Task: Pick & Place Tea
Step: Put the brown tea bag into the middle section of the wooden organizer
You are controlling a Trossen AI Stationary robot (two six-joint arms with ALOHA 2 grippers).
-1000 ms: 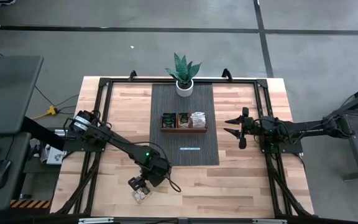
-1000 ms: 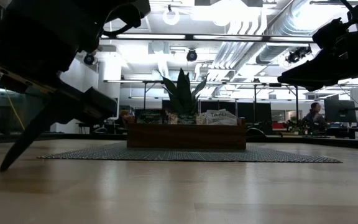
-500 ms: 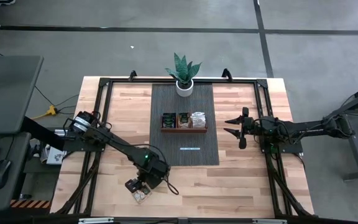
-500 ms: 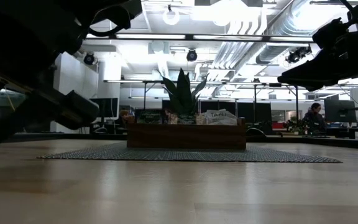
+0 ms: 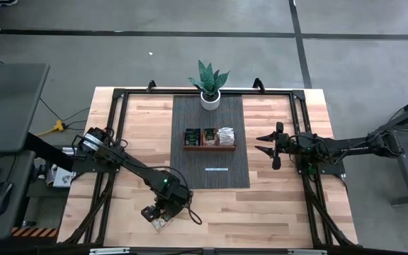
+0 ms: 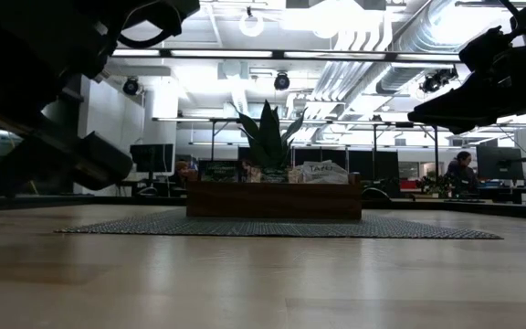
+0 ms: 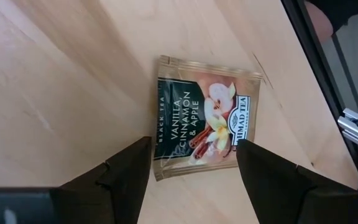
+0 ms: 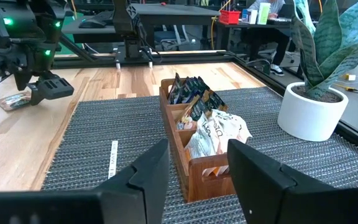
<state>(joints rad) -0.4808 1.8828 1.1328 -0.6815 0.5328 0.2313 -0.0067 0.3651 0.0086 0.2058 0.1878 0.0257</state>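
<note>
- Tea packet (image 5: 161, 224): in the high view one loose packet is seen at the lower left of the frame, lying on the bare wooden table (image 5: 275, 205) under the left gripper (image 5: 156, 216); its print cannot be read from there. One wooden tray (image 5: 210, 138) with three compartments is seen at centre on a dark mat (image 5: 210, 166), one potted plant (image 5: 210, 85) above it. The right gripper (image 5: 264, 142) is seen at centre right, beside the mat, its fingers spread and holding nothing.
- In the low view the tray is seen at centre with packets standing in it, too small to count; the left arm is cut off at the upper left as a dark mass, and the loose packet is not shown. One person (image 6: 461, 171) is seen far off at the right.
- In the left wrist view the packet is seen at centre, flat on the wood: dark green-black, with a flower and spice picture and the words "Vanilla Cinnamon & Apple". The two fingers (image 7: 126, 174) are parted on either side of its lower edge, not closed on it.
- In the right wrist view dark packets fill two compartments and pale ones the nearest; the exact count is hidden by overlap.
</note>
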